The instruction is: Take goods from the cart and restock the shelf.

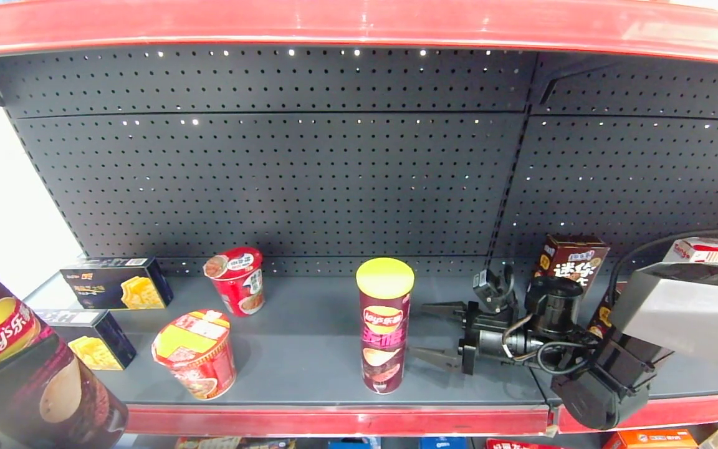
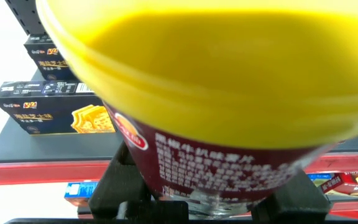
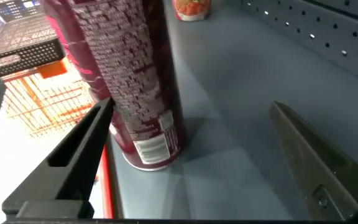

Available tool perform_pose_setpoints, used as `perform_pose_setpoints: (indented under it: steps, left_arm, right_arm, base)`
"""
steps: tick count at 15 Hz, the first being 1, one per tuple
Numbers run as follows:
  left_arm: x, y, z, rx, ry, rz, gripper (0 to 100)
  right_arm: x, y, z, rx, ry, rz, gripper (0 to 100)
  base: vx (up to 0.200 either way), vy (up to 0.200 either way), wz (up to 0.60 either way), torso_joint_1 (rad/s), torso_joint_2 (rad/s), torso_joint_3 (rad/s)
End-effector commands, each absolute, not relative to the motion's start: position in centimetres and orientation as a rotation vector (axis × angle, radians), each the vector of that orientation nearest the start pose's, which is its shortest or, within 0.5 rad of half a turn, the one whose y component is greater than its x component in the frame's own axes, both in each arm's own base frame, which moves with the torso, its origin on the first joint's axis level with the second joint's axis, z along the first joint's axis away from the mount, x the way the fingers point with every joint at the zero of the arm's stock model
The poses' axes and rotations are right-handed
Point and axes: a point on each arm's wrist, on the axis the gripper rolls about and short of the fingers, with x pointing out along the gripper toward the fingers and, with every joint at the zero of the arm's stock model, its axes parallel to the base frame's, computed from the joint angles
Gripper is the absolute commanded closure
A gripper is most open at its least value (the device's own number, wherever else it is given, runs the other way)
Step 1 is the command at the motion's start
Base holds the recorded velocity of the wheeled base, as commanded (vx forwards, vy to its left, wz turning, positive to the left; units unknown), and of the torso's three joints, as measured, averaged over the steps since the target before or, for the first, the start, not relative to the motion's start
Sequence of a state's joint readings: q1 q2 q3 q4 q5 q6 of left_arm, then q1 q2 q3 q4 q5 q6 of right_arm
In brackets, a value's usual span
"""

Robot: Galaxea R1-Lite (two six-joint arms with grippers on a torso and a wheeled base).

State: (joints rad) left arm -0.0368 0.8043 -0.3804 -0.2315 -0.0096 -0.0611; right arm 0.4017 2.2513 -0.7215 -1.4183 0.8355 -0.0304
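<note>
Standing upright near the front edge of the shelf (image 1: pixel 309 368), about mid-length: chips can (image 1: pixel 386 324), yellow lid on. R gripper (image 1: pixel 418 329) sits just beside it toward the shelf's right end, fingers spread wide w/ nothing between them (tips look short of the can, no contact seen). L gripper (image 2: pixel 204 200) is clamped around the middle of a second chips can (image 1: pixel 16 362), held off the shelf in front of its left end. Front noodle cup (image 1: pixel 197 352) near front edge, left of centre; rear noodle cup (image 1: pixel 237 280) toward back panel. Rear dark box (image 1: pixel 116 284) and front dark box (image 1: pixel 94 340) at left end. Brown box (image 1: pixel 574 259) at the back, right end.
</note>
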Motion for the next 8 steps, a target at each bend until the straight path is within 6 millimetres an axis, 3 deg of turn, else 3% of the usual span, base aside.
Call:
perform_pose_setpoints:
  steps: [1,6,8]
  left_arm:
    - [8.26,-0.33,19.31,-0.059,0.195,-0.041,100]
    - [8.29,-0.33,19.29,-0.059,0.196,-0.041,100]
    - [8.29,-0.33,19.29,-0.058,0.196,-0.04,100]
  right_arm:
    - [33.33,15.31,4.84,0.001,0.104,1.221,0]
    - [33.69,14.72,4.68,0.003,0.105,1.203,0]
    - [33.26,15.65,4.99,-0.001,0.096,1.231,0]
  base:
    - [0.0,0.0,0.0,0.0,0.0,0.0]
    - [0.0,0.0,0.0,0.0,0.0,0.0]
    - [0.0,0.0,0.0,0.0,0.0,0.0]
